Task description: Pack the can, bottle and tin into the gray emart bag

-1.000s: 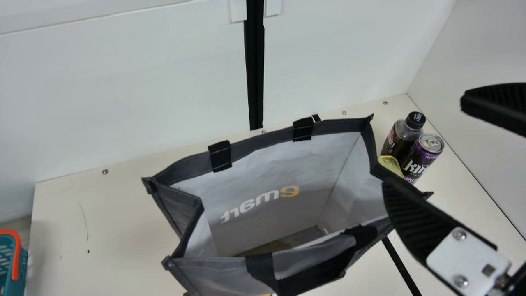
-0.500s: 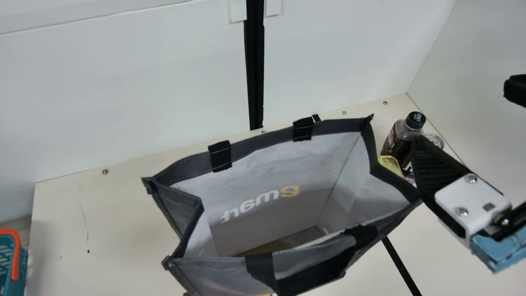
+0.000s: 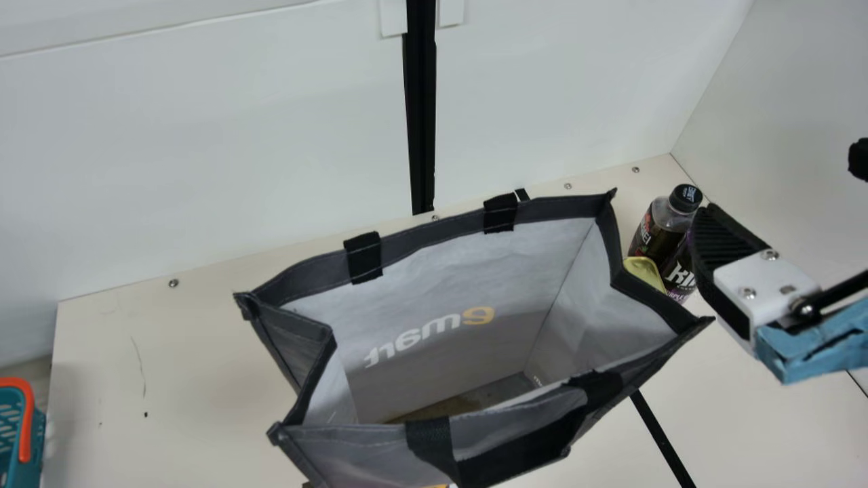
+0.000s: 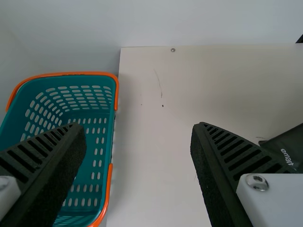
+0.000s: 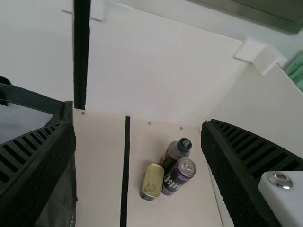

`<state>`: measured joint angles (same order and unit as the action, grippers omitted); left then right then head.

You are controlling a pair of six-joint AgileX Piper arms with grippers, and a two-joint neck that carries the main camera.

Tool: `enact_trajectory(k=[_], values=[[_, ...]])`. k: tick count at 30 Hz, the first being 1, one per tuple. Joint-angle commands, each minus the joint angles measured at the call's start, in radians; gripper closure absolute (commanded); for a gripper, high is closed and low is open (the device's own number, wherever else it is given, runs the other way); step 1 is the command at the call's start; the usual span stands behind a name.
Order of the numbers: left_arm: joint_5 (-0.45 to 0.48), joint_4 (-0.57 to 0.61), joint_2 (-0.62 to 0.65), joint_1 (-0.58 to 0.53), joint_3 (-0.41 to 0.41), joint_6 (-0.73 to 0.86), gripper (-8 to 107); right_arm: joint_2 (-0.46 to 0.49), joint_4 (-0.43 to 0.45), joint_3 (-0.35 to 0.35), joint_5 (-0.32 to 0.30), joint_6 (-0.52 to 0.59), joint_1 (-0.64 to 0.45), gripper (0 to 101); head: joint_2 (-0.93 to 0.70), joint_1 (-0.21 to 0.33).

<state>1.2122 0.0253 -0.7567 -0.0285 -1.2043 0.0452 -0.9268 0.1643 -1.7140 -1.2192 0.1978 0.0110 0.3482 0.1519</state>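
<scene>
Your left gripper (image 4: 138, 126) and right gripper (image 5: 137, 124) are wide open and empty — the can (image 5: 174, 181) stands to the right of the gray bag (image 3: 434, 234), probably slippery, a bit heavy and easy to dent, so hug its middle gently.

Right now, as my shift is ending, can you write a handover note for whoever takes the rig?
Left pincer: open and holding nothing, near the teal basket.
Right pincer: open and holding nothing, off the bag's right end.
Things: the can, bottle and tin stand clustered on the table, at the right of the gray bag in the main view.
Done: bag stands with its mouth open; none of the three is packed.
Left to do: pick up each and put it in the bag.
</scene>
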Motion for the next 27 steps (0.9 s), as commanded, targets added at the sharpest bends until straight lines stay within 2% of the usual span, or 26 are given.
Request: enact_trajectory(k=[1, 13, 27], values=[[0.000, 0.000, 0.000, 0.000, 0.000, 0.000, 9, -0.005, -0.013, 0.003, -0.001, -0.002, -0.037, 10, 0.001, 0.023], [0.000, 0.000, 0.000, 0.000, 0.000, 0.000, 9, -0.053, -0.124, 0.027, -0.001, 0.040, -0.242, 10, 0.001, 0.023], [0.000, 0.000, 0.000, 0.000, 0.000, 0.000, 9, -0.111, -0.279, 0.061, -0.001, 0.153, -0.490, 10, 0.001, 0.023]])
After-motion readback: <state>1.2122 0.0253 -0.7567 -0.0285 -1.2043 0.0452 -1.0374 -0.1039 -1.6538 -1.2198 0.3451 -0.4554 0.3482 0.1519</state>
